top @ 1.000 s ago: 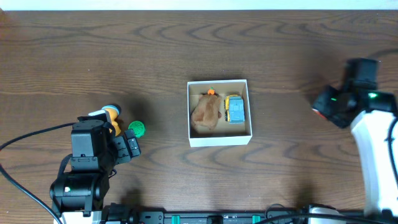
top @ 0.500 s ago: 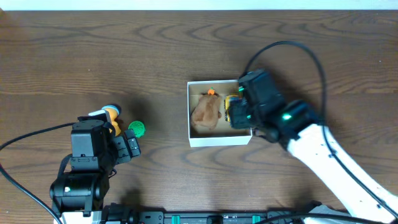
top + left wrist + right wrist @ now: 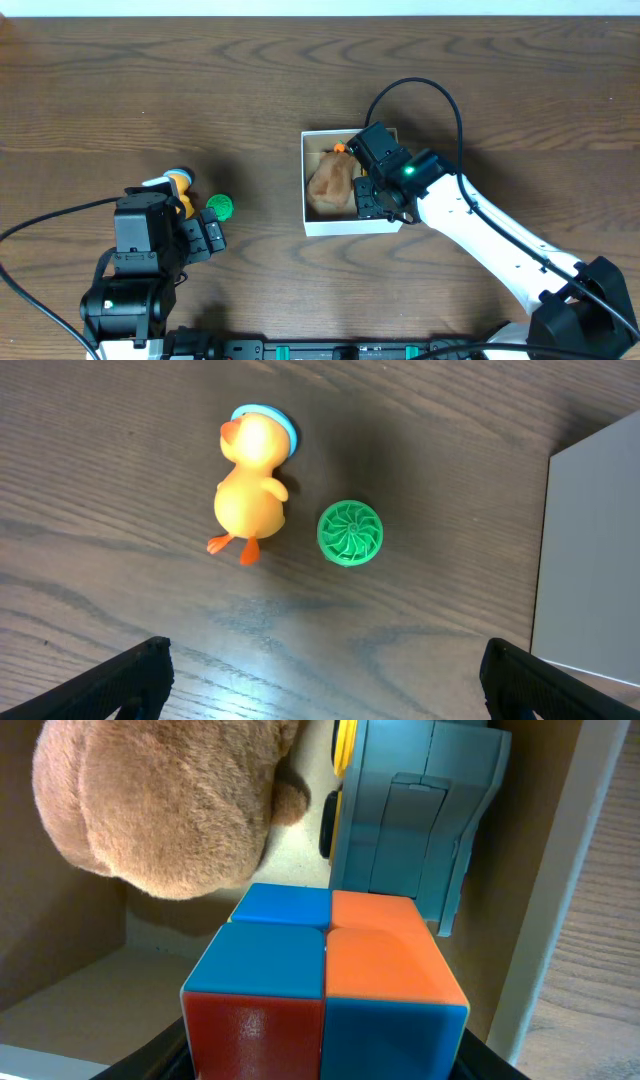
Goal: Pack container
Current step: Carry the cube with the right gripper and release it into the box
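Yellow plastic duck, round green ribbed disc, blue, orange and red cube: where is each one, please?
yellow plastic duck (image 3: 250, 510), left wrist view, on its body.
round green ribbed disc (image 3: 350, 533), left wrist view, on its centre.
blue, orange and red cube (image 3: 326, 960), right wrist view, on its top face.

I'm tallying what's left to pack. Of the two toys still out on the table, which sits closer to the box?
The green ribbed disc: it lies on the side of the yellow duck that faces the container.
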`<act>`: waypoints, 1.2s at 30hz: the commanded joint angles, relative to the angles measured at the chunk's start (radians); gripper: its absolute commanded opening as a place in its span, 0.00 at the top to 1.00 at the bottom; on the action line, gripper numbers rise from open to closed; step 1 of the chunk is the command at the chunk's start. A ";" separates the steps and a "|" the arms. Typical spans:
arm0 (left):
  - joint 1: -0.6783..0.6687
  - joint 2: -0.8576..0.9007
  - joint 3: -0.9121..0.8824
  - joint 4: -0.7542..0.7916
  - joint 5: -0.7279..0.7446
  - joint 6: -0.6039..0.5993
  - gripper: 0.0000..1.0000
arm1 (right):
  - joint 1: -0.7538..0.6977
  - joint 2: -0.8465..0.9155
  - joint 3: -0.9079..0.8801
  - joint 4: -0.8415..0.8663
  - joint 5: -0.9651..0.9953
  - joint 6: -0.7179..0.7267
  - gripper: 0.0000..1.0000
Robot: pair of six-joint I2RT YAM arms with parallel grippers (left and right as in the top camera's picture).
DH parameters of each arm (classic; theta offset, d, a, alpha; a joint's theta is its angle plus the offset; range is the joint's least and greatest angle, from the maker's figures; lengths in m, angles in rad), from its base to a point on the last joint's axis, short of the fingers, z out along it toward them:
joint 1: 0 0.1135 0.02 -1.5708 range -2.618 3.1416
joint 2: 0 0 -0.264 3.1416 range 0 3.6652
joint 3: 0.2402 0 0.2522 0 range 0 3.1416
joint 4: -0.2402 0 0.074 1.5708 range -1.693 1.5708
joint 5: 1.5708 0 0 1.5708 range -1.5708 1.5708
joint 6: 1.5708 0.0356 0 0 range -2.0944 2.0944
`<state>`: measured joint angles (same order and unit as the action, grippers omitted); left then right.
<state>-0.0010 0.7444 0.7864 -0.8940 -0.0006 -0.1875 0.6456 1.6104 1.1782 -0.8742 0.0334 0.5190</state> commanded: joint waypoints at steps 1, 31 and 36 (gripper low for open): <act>0.005 -0.001 0.016 -0.003 -0.008 -0.010 0.02 | 0.009 0.000 0.011 0.000 0.011 0.018 0.65; 0.005 -0.001 0.016 -0.003 -0.008 -0.010 0.02 | -0.082 -0.013 0.276 -0.073 0.226 -0.049 0.16; 0.005 -0.001 0.016 -0.003 -0.008 -0.010 0.02 | -0.297 -0.080 0.377 -0.179 0.209 0.041 0.01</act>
<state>-0.0010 0.7444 0.7864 -0.8940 -0.0006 -0.1871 0.4728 1.5879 1.5238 -1.0168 0.2008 0.4976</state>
